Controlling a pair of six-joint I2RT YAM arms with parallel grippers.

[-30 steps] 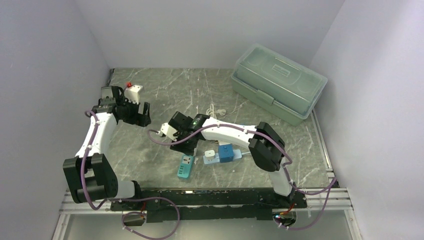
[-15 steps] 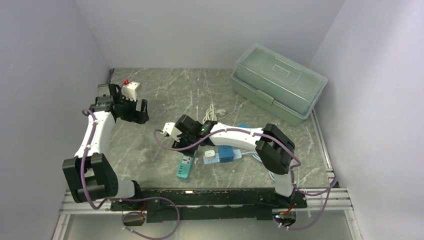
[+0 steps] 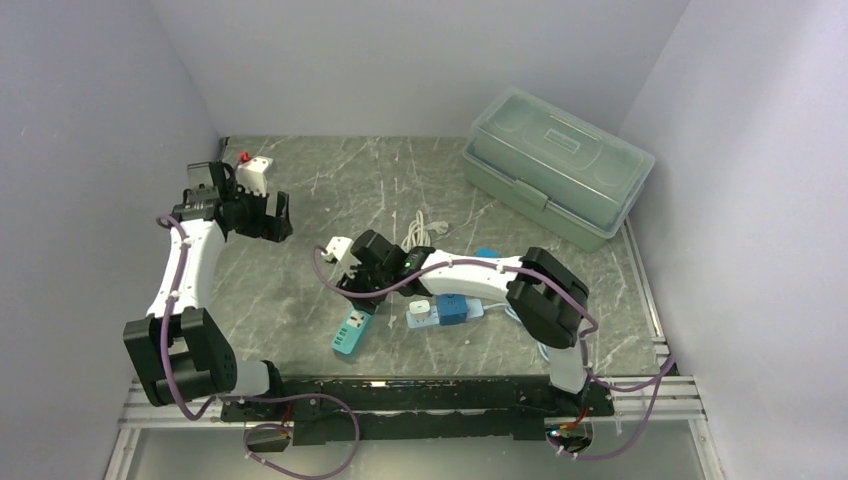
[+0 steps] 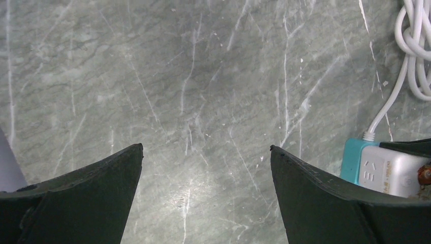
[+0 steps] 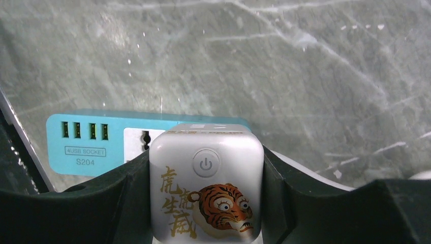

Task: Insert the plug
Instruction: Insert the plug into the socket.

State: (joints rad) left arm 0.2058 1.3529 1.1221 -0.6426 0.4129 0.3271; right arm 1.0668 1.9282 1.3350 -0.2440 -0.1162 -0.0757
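Observation:
My right gripper (image 5: 206,170) is shut on the plug (image 5: 206,188), a white cube with a power button and a tiger picture. Just beyond the plug lies a teal power strip (image 5: 96,142) with USB ports and a white socket face; the plug covers part of that face. From above, the right gripper (image 3: 355,292) hangs over the strip's far end (image 3: 346,338), and the plug is hidden under it. The left wrist view catches the plug (image 4: 391,175) against the strip (image 4: 350,160) at its right edge. My left gripper (image 4: 206,147) is open over bare table at the back left (image 3: 268,215).
A blue cube socket (image 3: 452,307) and a white strip (image 3: 422,312) lie right of the teal one. A coiled white cable (image 3: 425,228) lies behind my right arm. A pale green toolbox (image 3: 555,165) fills the back right. Walls close in on the left and right.
The right gripper moved slightly left with the plug, and the teal strip slid left and turned. The left arm drew back slightly toward the far left corner, still open.

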